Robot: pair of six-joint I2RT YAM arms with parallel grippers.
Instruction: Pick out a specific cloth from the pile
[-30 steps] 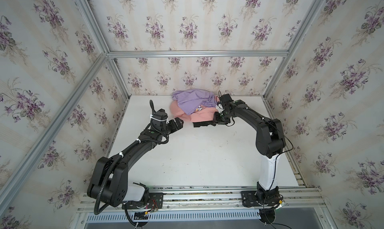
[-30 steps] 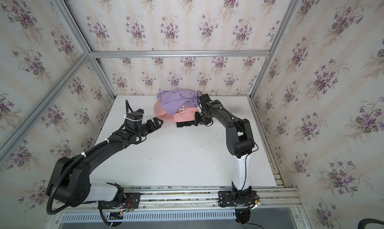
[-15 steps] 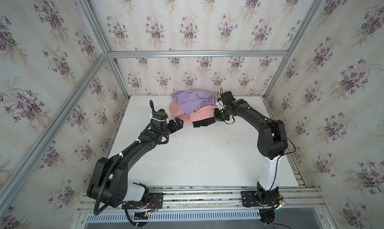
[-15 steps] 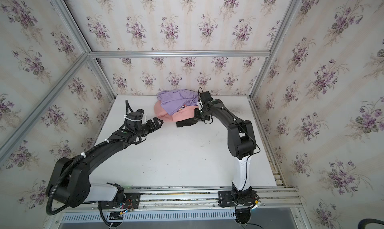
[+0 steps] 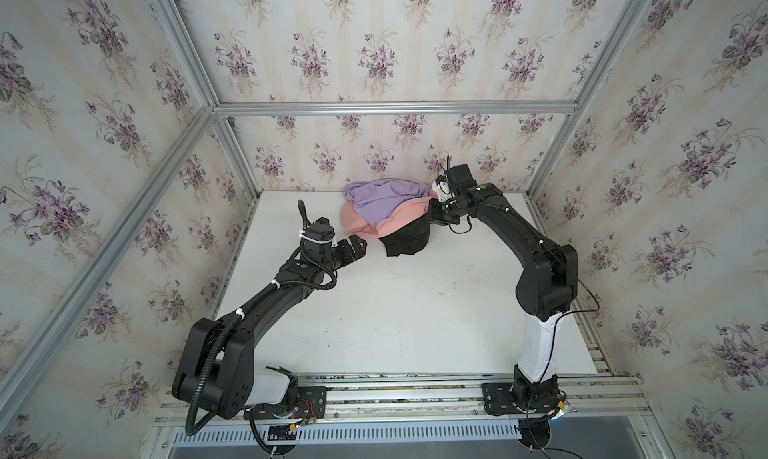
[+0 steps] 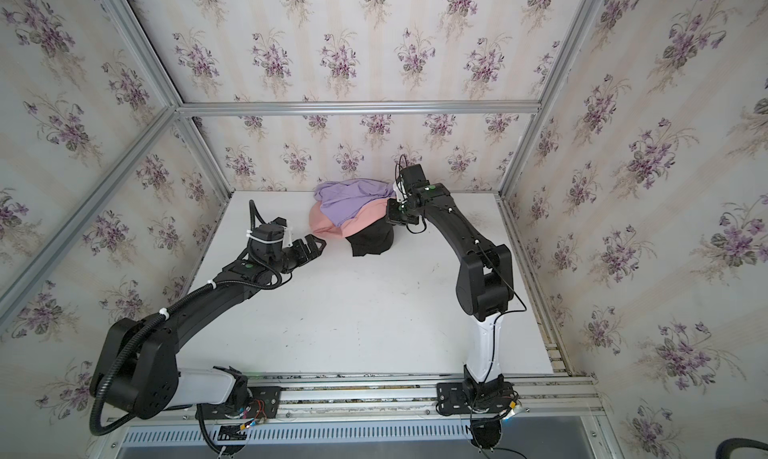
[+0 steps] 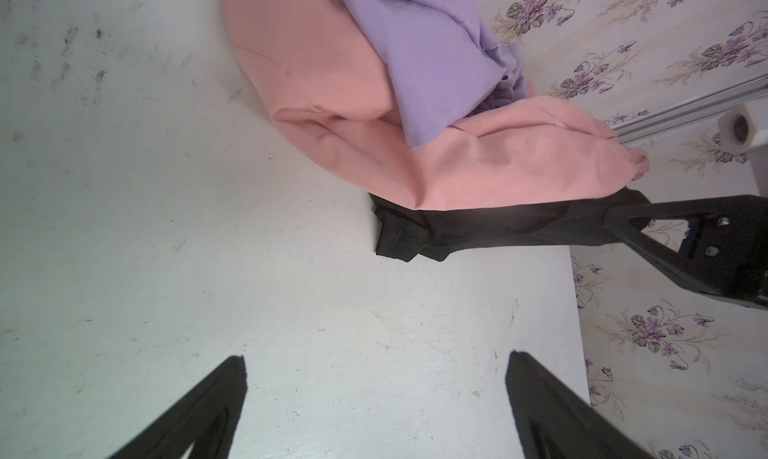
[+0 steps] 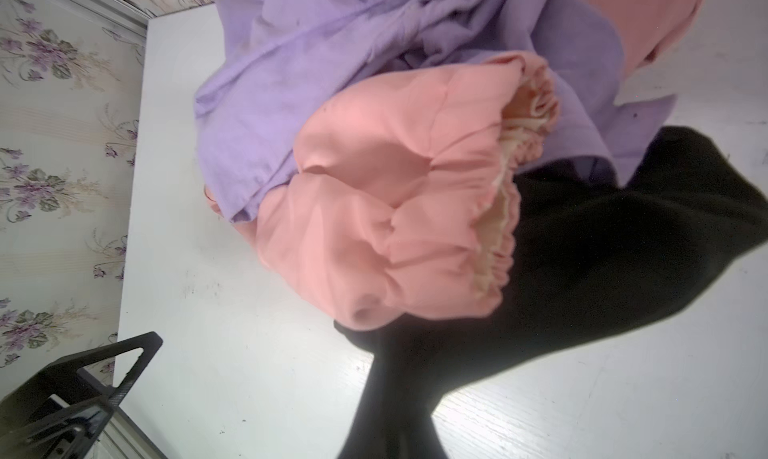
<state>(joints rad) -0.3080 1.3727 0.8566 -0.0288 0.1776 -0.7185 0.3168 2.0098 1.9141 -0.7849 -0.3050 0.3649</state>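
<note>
The cloth (image 5: 405, 241) is shown in plain black. The pink garment (image 5: 401, 224) is seen in plain salmon, with a cream lining at one gathered edge, and the purple garment (image 5: 380, 201) in plain lilac. The bench (image 5: 395, 311) is seen as white, marked with grey scuffs. The walls (image 5: 374, 157) are papered in cream stripes with purple flower sprigs.

The scuffed white table (image 5: 415, 311) carries the pile (image 5: 397, 220) of 3 garments, black cloth (image 5: 405, 241) lowest

Most of the cloth (image 5: 405, 241) is hidden under the pink garment (image 5: 401, 220); only its near end shows. Where the right gripper (image 5: 431, 220) meets it, the jaws are too small and dark to tell apart from above.
</note>
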